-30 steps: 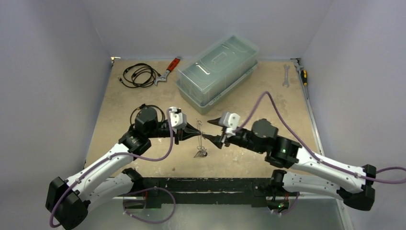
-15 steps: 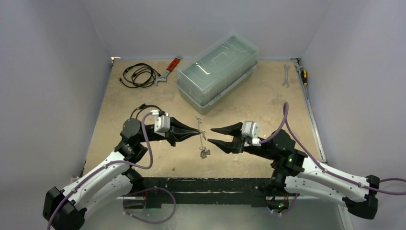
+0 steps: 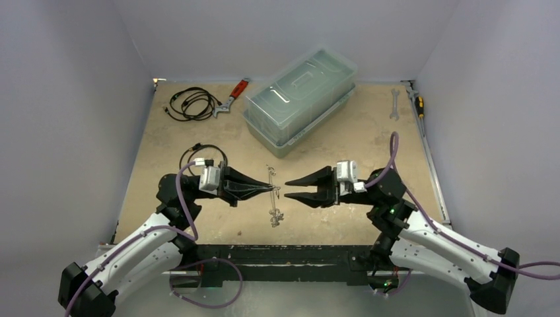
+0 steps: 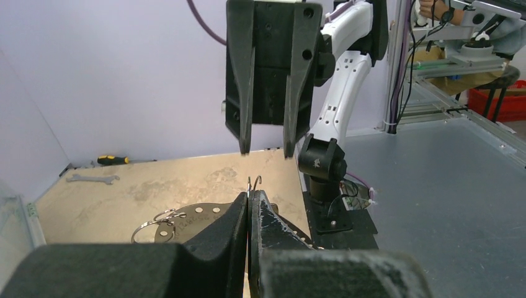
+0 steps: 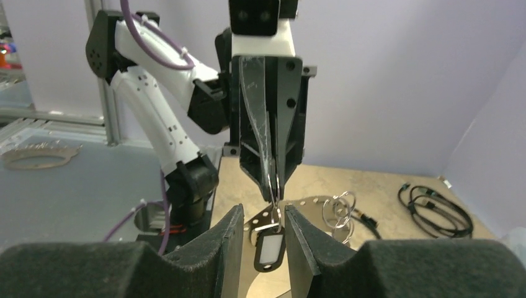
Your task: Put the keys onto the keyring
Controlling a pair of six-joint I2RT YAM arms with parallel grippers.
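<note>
Top external: left gripper (image 3: 273, 189) pinches the keyring (image 3: 269, 175), keys (image 3: 277, 218) dangling near the worktop's (image 3: 370, 132) near edge; right gripper (image 3: 288, 188) spread, facing it.

The table (image 3: 370, 132) is sandy beige with darker mottled patches; on it the cable coil (image 3: 191, 104) is black, the hand tool (image 3: 232, 98) has a red handle, the spanner (image 3: 395, 104) is silver, and the screwdriver (image 3: 419, 104) is yellow and black. The storage box (image 3: 300, 99) is clear with a pale green-grey tint. The key tag (image 5: 270, 248) is black with a white window, and the left arm (image 3: 142, 238) and right arm (image 3: 442, 247) are white with black joints and purple cables.
</note>
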